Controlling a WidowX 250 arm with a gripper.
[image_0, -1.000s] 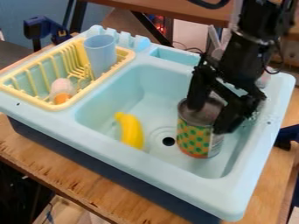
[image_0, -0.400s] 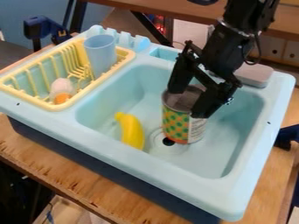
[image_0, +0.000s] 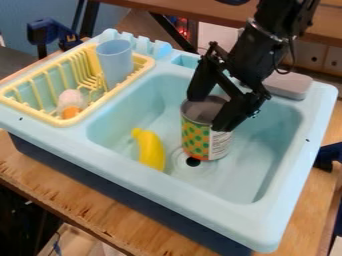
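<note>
Gripper: the black gripper (image_0: 210, 113) hangs over the basin, its two fingers wide open at the can, one over its opening at the left, the other at its right, near side.
Can: the metal can (image_0: 196, 137) is upright inside the sink (image_0: 180, 187), at the drain hole (image_0: 193, 162); whether its base touches the basin floor, I cannot tell.
Can label: green spots on yellow and orange, with a white panel of small print at the right, too small to make out.
Banana: the yellow banana (image_0: 152, 151) lies left of the can and apart from it, near the basin's left wall.
Basin walls: they enclose can and banana on all sides.
Dish rack: the yellow rack (image_0: 110, 100) sits left of the basin, holding a pale blue cup (image_0: 116, 62) and a pink-and-orange item (image_0: 69, 103).
Grey block: the rounded block (image_0: 289, 86) is at the sink's far right rim.
Clamps: one blue clamp (image_0: 43, 31) is at far left, another (image_0: 329, 155) at right.
Worktop: the wooden worktop (image_0: 83, 202) carries the sink.
</note>
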